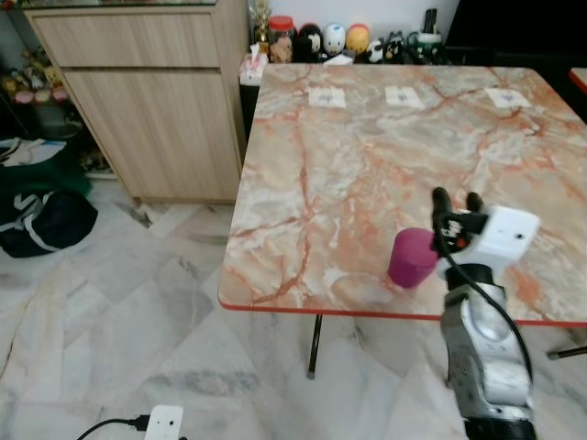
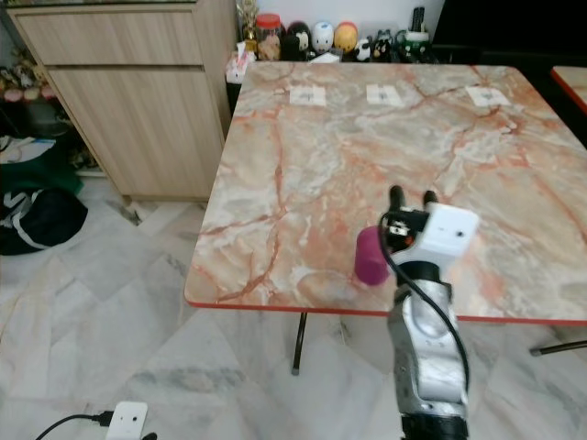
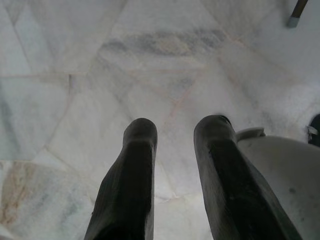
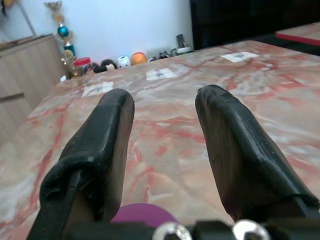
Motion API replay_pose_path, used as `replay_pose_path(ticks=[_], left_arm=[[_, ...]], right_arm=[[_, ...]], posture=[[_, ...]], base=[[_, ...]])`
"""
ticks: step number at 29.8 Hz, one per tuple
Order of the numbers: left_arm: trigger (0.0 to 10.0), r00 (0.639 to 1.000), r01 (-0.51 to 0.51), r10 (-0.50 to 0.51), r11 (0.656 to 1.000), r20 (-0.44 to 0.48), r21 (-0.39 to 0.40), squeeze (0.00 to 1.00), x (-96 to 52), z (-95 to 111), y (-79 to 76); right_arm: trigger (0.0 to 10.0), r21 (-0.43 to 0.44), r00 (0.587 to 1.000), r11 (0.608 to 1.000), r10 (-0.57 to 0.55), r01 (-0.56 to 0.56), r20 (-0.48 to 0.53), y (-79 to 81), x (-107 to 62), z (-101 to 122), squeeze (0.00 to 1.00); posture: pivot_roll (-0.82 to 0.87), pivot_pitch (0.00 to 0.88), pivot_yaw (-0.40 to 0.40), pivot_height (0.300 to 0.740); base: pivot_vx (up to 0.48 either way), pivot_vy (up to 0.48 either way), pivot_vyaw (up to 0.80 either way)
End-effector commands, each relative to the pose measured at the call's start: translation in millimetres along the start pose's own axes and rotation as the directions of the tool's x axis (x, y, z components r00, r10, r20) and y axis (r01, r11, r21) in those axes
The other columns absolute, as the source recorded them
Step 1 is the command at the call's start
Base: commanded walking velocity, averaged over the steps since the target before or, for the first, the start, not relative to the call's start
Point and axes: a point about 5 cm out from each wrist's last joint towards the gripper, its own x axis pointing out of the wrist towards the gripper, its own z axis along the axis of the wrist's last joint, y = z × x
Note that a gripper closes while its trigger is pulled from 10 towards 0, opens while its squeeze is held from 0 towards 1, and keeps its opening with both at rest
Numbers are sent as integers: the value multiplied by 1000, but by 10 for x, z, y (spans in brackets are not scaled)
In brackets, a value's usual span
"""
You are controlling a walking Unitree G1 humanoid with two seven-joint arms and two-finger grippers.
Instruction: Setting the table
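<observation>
A magenta cup (image 1: 412, 258) stands upside down on the marble table (image 1: 367, 165), close to its front edge. My right gripper (image 1: 458, 199) hovers just right of and above the cup, open, with nothing between its fingers (image 4: 235, 145). In the right wrist view the top of the cup (image 4: 142, 215) sits low between the finger bases. My left gripper (image 3: 175, 135) hangs over the marble floor, fingers apart and holding nothing.
Three white paper squares (image 1: 404, 95) lie along the table's far side. A wooden cabinet (image 1: 147, 92) stands left of the table, with toys and jars (image 1: 321, 41) behind. A dark bag (image 1: 46, 220) rests on the floor.
</observation>
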Motion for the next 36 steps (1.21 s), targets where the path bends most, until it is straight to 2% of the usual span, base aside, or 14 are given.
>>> replay_pose_path(ticks=[1,3,5,6,10,13,20,21,22,25,26,27,28,36], left_arm=[[10000,1000,2,-2,1000,-25,5,0,-15,-61,7],[10000,1000,4,-4,1000,-26,7,0,-15,-60,10],[10000,1000,9,-8,1000,-27,12,0,-13,-57,11],[10000,1000,11,-11,1000,-27,13,0,-12,-55,9],[10000,1000,13,-13,1000,-27,12,0,-11,-53,7],[10000,1000,11,-10,1000,-25,9,0,-12,-53,3],[10000,1000,6,-5,1000,-27,6,0,-14,-60,5],[10000,1000,6,-6,1000,-28,7,0,-15,-63,4],[10000,1000,7,-6,1000,-28,7,0,-15,-64,3],[10000,1000,5,-5,1000,-27,3,0,-17,-66,3],[10000,1000,5,-5,1000,-27,3,0,-17,-66,4],[10000,1000,4,-4,1000,-27,4,0,-17,-66,4],[10000,1000,4,-4,1000,-26,4,0,-17,-66,4],[10000,1000,3,-3,1000,-27,3,0,-17,-67,1]], right_arm=[[10000,9,999,999,-37,37,-33,-66,-44,75,0],[10000,-22,989,998,-65,63,-135,-110,-96,44,0],[10000,-46,960,996,-81,71,-269,-161,-148,-53,0],[10000,-13,950,997,-75,75,-304,-178,-149,-85,0],[10000,24,942,996,-72,84,-328,-202,-107,-111,0],[10000,78,931,996,-17,49,-365,-153,-49,-135,0],[10000,110,916,993,17,29,-401,-90,-4,-71,0],[10000,125,914,992,21,33,-405,-82,6,-86,31],[10000,132,912,991,24,33,-410,-75,10,-100,1000],[10000,142,904,990,38,25,-426,-49,9,-118,1000],[10000,142,902,990,47,15,-429,-36,9,-120,835],[10000,142,898,990,60,3,-435,-20,10,-124,161],[10000,142,896,990,63,0,-440,-16,10,-127,0],[10000,154,876,988,83,-10,-474,-1,15,-172,0]], posture=[[-29,129,-11,740],[-34,130,-10,740],[-40,130,-8,740],[-42,128,-6,740],[-41,127,-6,740],[-34,125,-10,740],[-27,128,-10,740],[-25,128,-9,740],[-22,129,-11,740],[-19,129,-12,740],[-19,130,-12,740],[-21,128,-12,740],[-21,129,-11,740],[-18,128,-13,740]], base=[[0,0,0],[0,0,0],[0,0,0],[0,0,0],[0,0,0],[0,0,0],[0,0,0],[0,0,0],[0,0,0],[0,0,0],[0,0,0],[0,0,0],[0,0,0],[0,0,0]])
